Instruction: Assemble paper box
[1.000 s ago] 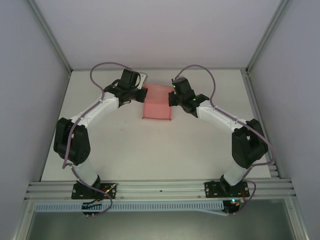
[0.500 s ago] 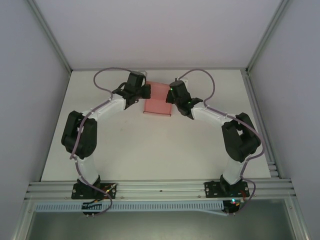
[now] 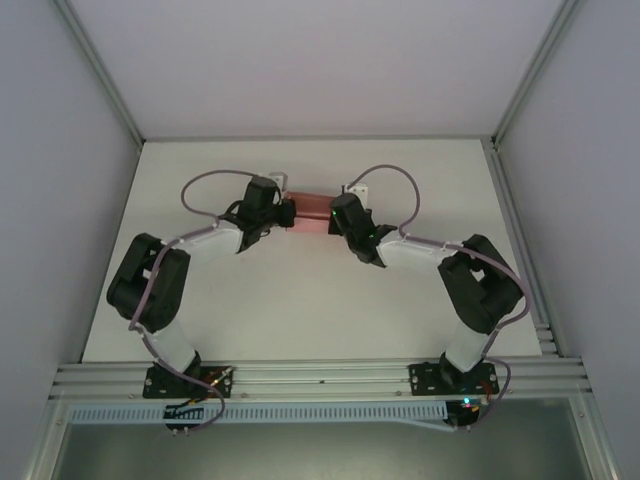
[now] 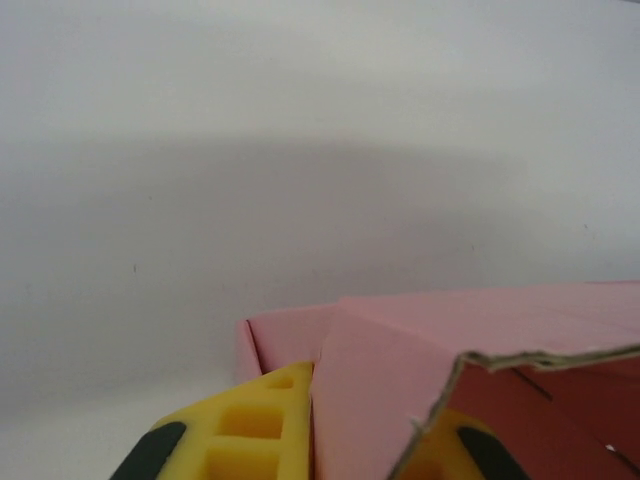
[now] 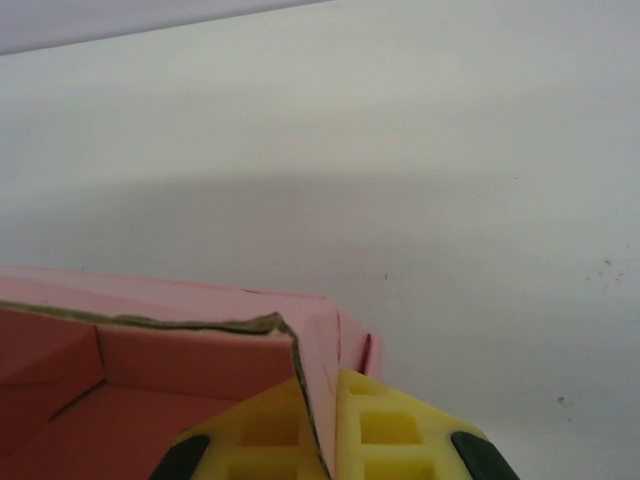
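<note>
The white surface (image 3: 300,310) is spreading wide beneath everything. The pink paper box (image 3: 310,210), partly folded with its walls raised, is being held at the far middle of it. The left fingers (image 4: 260,430) are pinching the box's left end wall, and the right fingers (image 5: 390,430) are gripping its right end wall, the card squeezed tightly between them.

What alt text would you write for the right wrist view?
The right gripper pinches a corner wall of the pink paper box between its yellow fingers. The box's open inside lies to the left; the white table stretches beyond.
</note>
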Available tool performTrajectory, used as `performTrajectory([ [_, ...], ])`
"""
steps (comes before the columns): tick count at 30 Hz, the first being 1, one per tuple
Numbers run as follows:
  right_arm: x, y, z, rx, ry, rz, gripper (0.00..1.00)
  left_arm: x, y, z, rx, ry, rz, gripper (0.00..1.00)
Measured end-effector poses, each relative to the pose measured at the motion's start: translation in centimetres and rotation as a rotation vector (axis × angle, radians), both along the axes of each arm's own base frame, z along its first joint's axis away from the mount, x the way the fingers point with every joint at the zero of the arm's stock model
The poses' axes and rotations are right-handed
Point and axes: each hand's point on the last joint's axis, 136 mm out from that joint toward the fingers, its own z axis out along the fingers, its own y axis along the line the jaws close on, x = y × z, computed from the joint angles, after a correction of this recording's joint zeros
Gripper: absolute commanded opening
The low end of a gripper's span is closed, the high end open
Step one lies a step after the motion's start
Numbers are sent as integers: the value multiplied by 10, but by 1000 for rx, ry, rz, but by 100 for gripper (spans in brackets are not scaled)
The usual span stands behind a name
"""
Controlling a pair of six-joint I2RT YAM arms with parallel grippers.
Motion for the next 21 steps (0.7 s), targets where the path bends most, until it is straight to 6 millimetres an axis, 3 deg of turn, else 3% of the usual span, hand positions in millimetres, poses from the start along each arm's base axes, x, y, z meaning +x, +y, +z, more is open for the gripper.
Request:
performTrajectory([
  [3, -11, -2, 0, -9, -15, 2, 0, -16, -1, -1, -15, 8, -37, 31],
  [6, -20, -5, 0, -23, -24, 7, 3, -30, -4, 3, -20, 7, -71, 58],
  [9, -28, -6, 2, -33, -28, 17, 9, -38, -3, 14, -20, -5, -92, 99],
  [16, -42, 1, 8, -49, -35, 59, 21, -50, 8, 35, -18, -26, -81, 100],
  [21, -59, 5, 1, -78, -15, 95, 21, -65, 16, 43, -14, -17, -81, 100],
])
